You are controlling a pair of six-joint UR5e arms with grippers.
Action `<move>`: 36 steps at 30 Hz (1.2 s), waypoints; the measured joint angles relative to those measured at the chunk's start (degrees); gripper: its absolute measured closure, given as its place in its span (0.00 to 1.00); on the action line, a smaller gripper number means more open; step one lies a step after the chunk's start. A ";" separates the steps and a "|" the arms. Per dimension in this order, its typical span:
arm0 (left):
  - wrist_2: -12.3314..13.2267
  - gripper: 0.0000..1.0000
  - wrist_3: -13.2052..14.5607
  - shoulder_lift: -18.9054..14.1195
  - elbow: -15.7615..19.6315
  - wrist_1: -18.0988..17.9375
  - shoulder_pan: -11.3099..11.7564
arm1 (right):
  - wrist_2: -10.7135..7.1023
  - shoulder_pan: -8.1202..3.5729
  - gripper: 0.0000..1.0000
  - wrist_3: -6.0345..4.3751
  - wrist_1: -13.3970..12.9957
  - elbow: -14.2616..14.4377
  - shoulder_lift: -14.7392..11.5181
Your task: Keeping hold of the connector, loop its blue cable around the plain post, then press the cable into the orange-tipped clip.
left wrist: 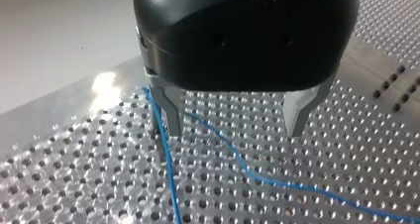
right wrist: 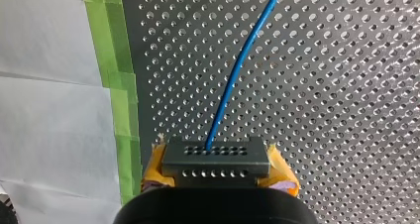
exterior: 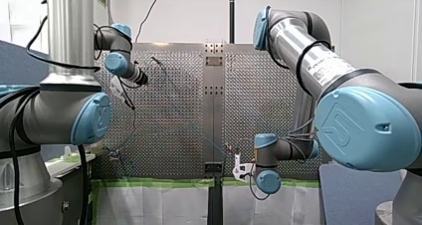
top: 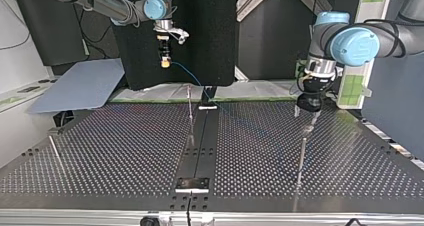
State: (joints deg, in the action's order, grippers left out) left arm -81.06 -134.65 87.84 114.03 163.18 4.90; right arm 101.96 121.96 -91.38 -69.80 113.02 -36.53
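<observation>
Left arm (exterior: 54, 116) and right arm (exterior: 298, 41): silver-grey tubes, pale blue joint caps, black cables; left gripper (left wrist: 234, 132) has a glossy black housing, tapered metal fingers (left wrist: 171, 110); right gripper (right wrist: 218, 173) wears yellow-orange pads (right wrist: 283, 173).

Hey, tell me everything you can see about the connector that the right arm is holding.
The connector is a dark grey rectangular block, plastic by the look, with two rows of small round holes across its face. It is clamped by its short ends between the yellow pads of the right end effector. The blue cable leaves one hole in the row farther from the end effector and runs ahead over the perforated table. Only the pads and the cable visibly touch it.
</observation>
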 joint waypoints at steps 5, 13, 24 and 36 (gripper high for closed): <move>1.09 0.00 0.73 -2.61 -0.64 2.34 -0.05 | -0.02 0.01 1.00 0.02 0.08 -0.14 -0.01; 1.33 0.00 4.98 -7.29 -5.01 6.94 -0.63 | -0.07 0.00 1.00 -0.03 0.09 -0.26 -0.01; -4.14 0.00 11.02 -13.32 -11.04 13.01 -1.76 | -0.17 -0.01 1.00 -0.03 0.29 -0.30 0.00; -10.70 0.00 17.75 -11.56 -17.78 19.72 -6.96 | -0.21 -0.02 1.00 0.00 0.48 -0.33 -0.03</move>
State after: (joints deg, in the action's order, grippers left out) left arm -91.76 -116.89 76.27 96.25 182.90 -2.06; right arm 101.75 121.93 -91.39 -69.32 112.68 -36.57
